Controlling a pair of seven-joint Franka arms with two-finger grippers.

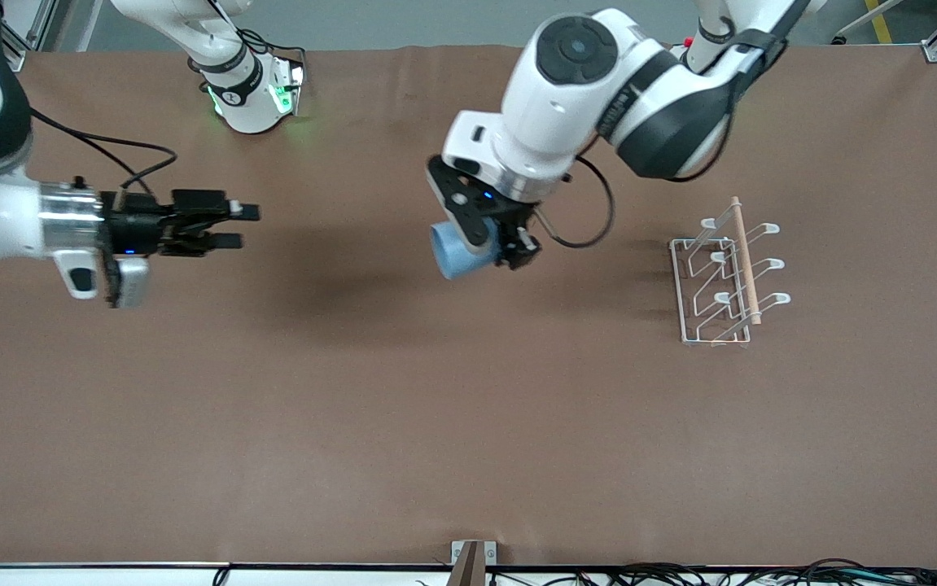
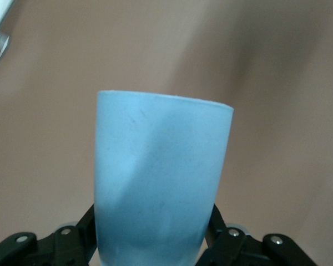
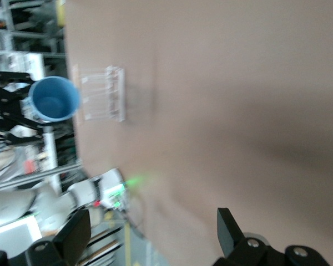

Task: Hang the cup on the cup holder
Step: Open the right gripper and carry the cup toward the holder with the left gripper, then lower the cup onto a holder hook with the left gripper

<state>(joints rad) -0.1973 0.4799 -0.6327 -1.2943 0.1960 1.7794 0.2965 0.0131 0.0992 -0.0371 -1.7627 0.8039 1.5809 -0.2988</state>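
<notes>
Front view, item by item: my left gripper (image 1: 491,241) hangs in the air over the middle of the brown table (image 1: 468,423), clamped on the light-blue cup (image 1: 458,254), which lies tilted on its side with its open mouth turned toward the right arm's end. My right gripper (image 1: 234,225) hovers over the table toward the right arm's end, its fingers parted with nothing between them; that arm is moving. White wire cup holder (image 1: 720,281) with a wooden rod handle (image 1: 744,260) stands on the table toward the left arm's end, well apart from the cup, all its looped prongs bare

Left wrist view: cup (image 2: 161,183) fills the middle, its base pinched between my black fingers (image 2: 77,235); plain table cloth under it

Right wrist view: my own fingertips (image 3: 230,227) stand wide, holding nothing; farther off the cup (image 3: 54,98) shows its hollow inside, gripped by the left gripper, with the cup holder (image 3: 102,94) beside it in this view

Step in hand, as I judge it: cup sits in the left gripper alone, ready to be carried to the rack. Next move calls for bringing it over the holder, turning its mouth downward and lowering it onto one upturned prong

Writing: none legible on cup or holder; markings on the arm bases too small to read
</notes>
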